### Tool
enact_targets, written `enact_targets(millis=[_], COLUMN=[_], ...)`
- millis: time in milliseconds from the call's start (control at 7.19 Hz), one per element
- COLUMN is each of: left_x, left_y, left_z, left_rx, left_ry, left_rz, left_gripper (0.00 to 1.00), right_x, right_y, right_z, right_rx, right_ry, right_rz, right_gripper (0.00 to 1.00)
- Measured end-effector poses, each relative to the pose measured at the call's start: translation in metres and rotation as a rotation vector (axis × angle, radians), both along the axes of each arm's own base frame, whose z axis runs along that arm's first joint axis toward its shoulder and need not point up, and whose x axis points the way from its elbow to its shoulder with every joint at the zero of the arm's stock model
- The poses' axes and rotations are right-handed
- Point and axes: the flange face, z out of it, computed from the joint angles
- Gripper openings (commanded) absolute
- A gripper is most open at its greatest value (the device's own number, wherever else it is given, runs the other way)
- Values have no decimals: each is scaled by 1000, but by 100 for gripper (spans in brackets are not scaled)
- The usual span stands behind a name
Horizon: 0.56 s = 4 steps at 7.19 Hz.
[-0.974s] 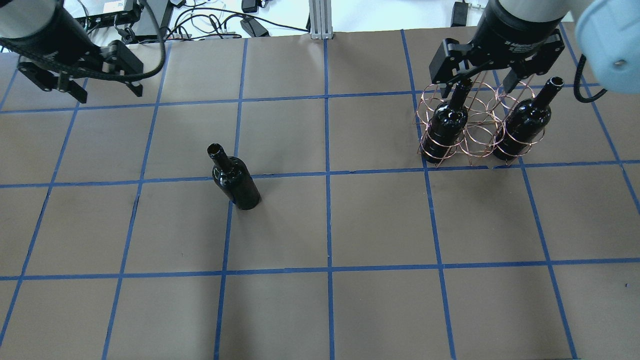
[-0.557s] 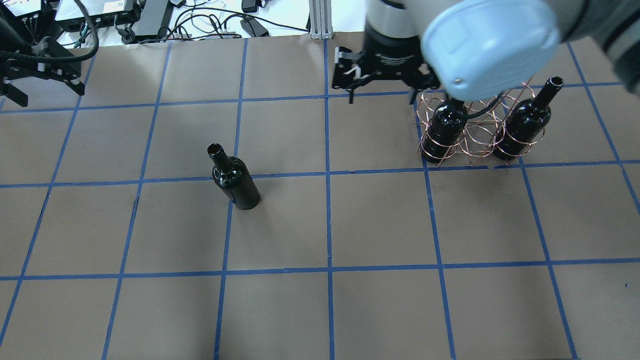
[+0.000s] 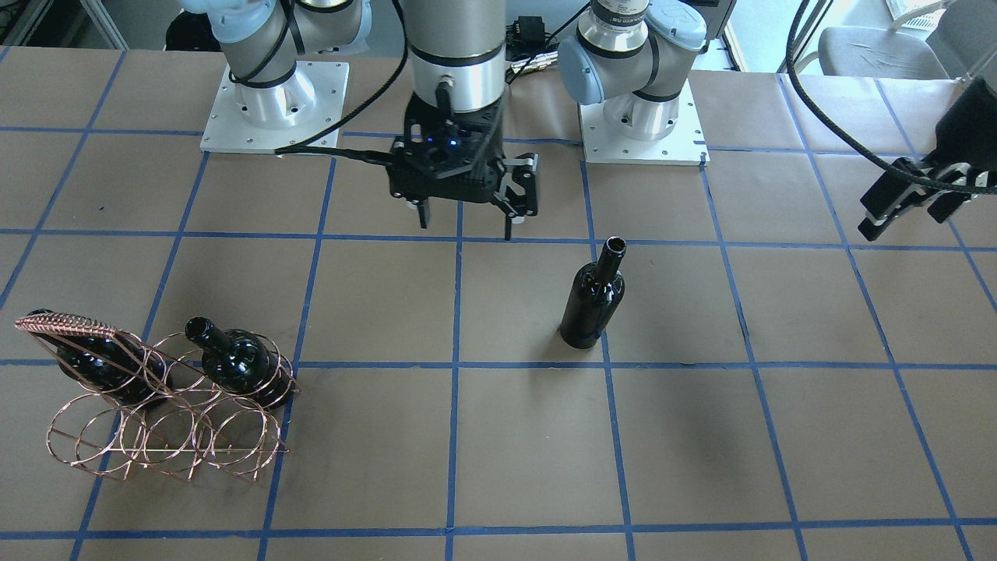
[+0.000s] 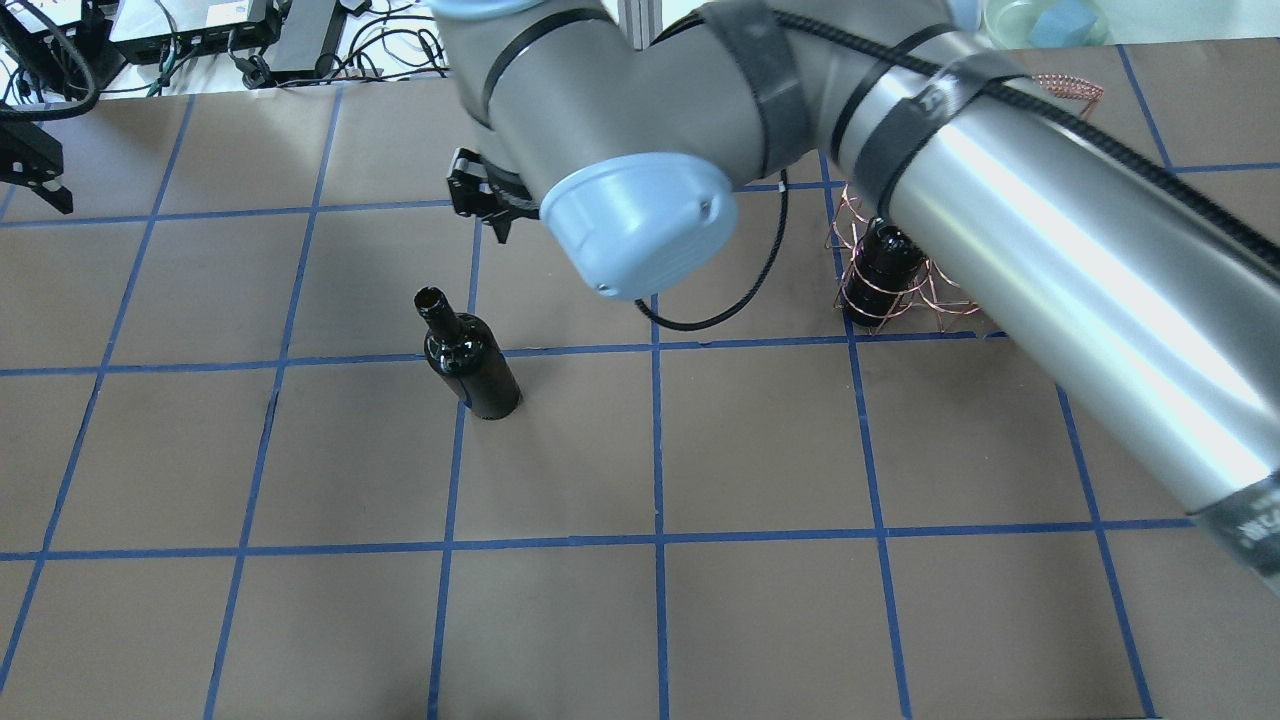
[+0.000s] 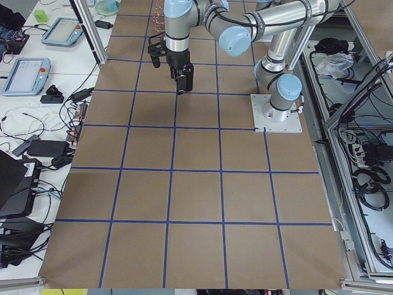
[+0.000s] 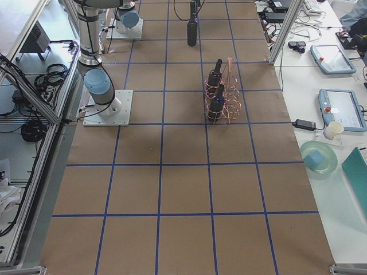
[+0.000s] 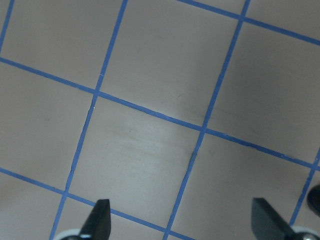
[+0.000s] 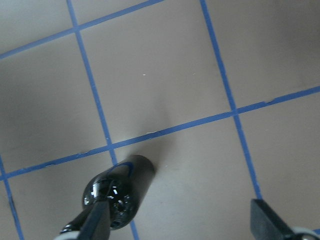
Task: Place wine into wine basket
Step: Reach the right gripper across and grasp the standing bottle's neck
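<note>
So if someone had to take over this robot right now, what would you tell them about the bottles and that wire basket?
Right gripper: open, empty, hovering near the wine, not touching it.
Left gripper: open, empty, out at its own end of the table.
The wine stands upright on the table, well apart from the wine basket.
Done: two other bottles sit in the basket, a gap between them.
Left: grasp the wine, carry it across, lower it into the free ring.
</note>
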Motion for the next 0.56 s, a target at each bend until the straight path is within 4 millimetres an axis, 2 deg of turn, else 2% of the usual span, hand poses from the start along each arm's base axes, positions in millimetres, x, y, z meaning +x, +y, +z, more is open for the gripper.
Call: enact_targets(millis=[278,557], left_x=[4,-12], left_y=[2,-1], left_z=[1,4], left_rx=[3,-9], left_ry=[1,3], left_rz=[9,-20], left_gripper=[100,100], right_x=[36,61], right_y=[9,14], right_z=[-17,-29], right_rx=[12,17], right_ry=[-50,-73], right_rz=[-29,-57], right_gripper=[100,100])
